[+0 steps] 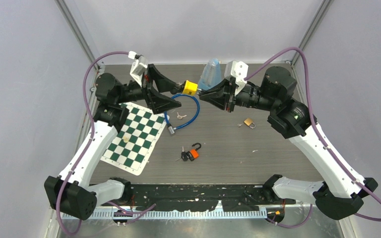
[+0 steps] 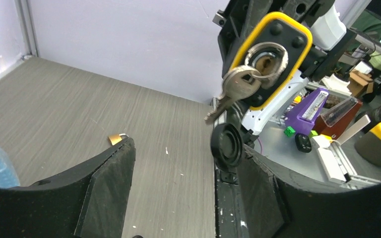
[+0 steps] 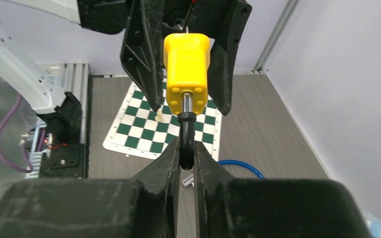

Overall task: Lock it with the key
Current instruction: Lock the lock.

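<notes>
Left wrist view: looking straight at the key [image 2: 235,87] seated in the face of the yellow lock body [image 2: 297,47], left gripper [image 2: 183,153] fingers spread wide on either side and clear of the key. Held aloft over the far edge of the table [image 1: 278,148] by the right gripper [image 3: 187,158], pressed together on the black cable end [image 3: 186,131] just beside the body. Judged to be at the key-turning step, key not gripped; next calls for closing squarely on the key's head and twisting without dragging the lock from the right pinch.
</notes>
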Available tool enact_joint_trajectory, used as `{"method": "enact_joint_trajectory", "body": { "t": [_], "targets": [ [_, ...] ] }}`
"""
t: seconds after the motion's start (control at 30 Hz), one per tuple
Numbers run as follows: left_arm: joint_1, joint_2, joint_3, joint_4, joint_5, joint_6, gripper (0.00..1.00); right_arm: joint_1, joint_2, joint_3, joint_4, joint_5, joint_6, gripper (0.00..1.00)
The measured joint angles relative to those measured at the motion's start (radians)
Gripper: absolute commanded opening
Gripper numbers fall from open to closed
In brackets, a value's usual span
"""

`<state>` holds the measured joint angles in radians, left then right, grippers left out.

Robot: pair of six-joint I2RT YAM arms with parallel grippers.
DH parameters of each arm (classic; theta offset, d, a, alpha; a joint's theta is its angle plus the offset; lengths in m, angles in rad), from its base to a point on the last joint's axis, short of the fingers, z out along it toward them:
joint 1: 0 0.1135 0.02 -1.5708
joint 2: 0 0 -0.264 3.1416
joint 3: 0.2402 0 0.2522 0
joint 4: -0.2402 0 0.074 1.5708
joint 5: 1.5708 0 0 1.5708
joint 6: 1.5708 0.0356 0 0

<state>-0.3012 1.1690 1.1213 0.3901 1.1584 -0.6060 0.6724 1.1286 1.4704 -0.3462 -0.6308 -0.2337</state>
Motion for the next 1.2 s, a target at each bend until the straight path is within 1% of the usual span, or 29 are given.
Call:
{"method": "enact_joint_trajectory", "body": {
  "t": [0.1, 0.13, 0.2, 0.33, 0.43, 0.53, 0.7, 0.83, 0.97, 1.07, 1.1, 1.17, 1.2],
  "targets": [
    [0.005, -0.004, 0.025, -0.031, 0.02, 0.055, 0.97, 0.0, 0.0, 0.019, -0.04, 0.015, -0.044, 0.05],
    [0.007, -0.006, 0.045, -0.063, 0.024, 0.089, 0.99, 0.0, 0.003, 0.027, -0.061, 0.018, -0.061, 0.05],
    [0.009, -0.014, 0.087, -0.134, 0.025, 0.153, 1.0, 0.0, 0.011, 0.041, -0.092, 0.019, -0.085, 0.05],
    [0.009, -0.035, 0.196, -0.334, 0.013, 0.339, 1.0, 0.0, 0.04, 0.065, -0.161, 0.018, -0.13, 0.05],
    [0.009, -0.055, 0.226, -0.396, 0.01, 0.414, 1.0, 0.0, 0.061, 0.074, -0.203, 0.012, -0.151, 0.05],
    [0.003, -0.055, 0.227, -0.419, -0.001, 0.437, 0.99, 0.0, 0.076, 0.074, -0.234, 0.0, -0.16, 0.05],
    [-0.028, -0.011, 0.204, -0.437, -0.023, 0.436, 0.99, 0.0, 0.102, 0.092, -0.275, -0.031, -0.16, 0.05],
    [-0.062, 0.016, 0.168, -0.45, -0.032, 0.428, 0.93, 0.0, 0.126, 0.114, -0.277, -0.057, -0.156, 0.05],
    [-0.087, 0.027, 0.165, -0.455, -0.028, 0.412, 0.87, 0.0, 0.134, 0.116, -0.278, -0.07, -0.154, 0.05],
    [-0.092, 0.027, 0.164, -0.447, -0.021, 0.394, 0.81, 0.0, 0.137, 0.118, -0.279, -0.071, -0.152, 0.05],
    [-0.094, 0.026, 0.16, -0.443, -0.02, 0.385, 0.78, 0.0, 0.14, 0.119, -0.279, -0.071, -0.151, 0.05],
    [-0.094, 0.026, 0.152, -0.439, -0.02, 0.373, 0.68, 0.0, 0.144, 0.121, -0.28, -0.071, -0.148, 0.05],
    [-0.094, 0.026, 0.147, -0.439, -0.02, 0.367, 0.57, 0.0, 0.146, 0.122, -0.28, -0.071, -0.146, 0.05]
  ]
}}
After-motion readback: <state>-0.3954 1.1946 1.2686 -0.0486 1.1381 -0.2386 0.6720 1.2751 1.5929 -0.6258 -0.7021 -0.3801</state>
